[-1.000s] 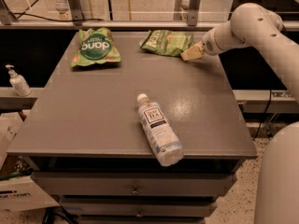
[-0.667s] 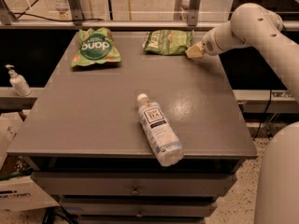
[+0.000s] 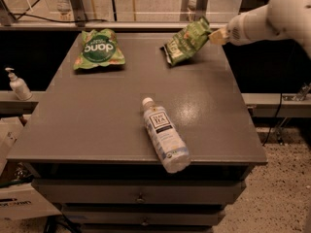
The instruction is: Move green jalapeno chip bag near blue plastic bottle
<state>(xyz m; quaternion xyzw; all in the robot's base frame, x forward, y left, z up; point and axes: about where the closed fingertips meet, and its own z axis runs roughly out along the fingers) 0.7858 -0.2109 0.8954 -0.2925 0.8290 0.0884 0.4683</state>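
The green jalapeno chip bag (image 3: 186, 42), olive-green and crinkled, hangs tilted at the back right of the table, its upper right corner lifted and its lower left end near the tabletop. My gripper (image 3: 215, 35) is at that corner, shut on the bag, with the white arm reaching in from the right. The blue plastic bottle (image 3: 164, 134), clear with a white cap and a white-and-navy label, lies on its side near the table's front edge, cap pointing to the back.
A brighter green bag (image 3: 98, 49) with a dark round logo lies at the back left of the grey table (image 3: 97, 120). A white pump bottle (image 3: 18, 85) stands on a ledge to the left. Drawers sit under the tabletop.
The olive-green bag lay flat at the back with the gripper at its right end; now its right corner is lifted in the gripper and the bag hangs tilted.
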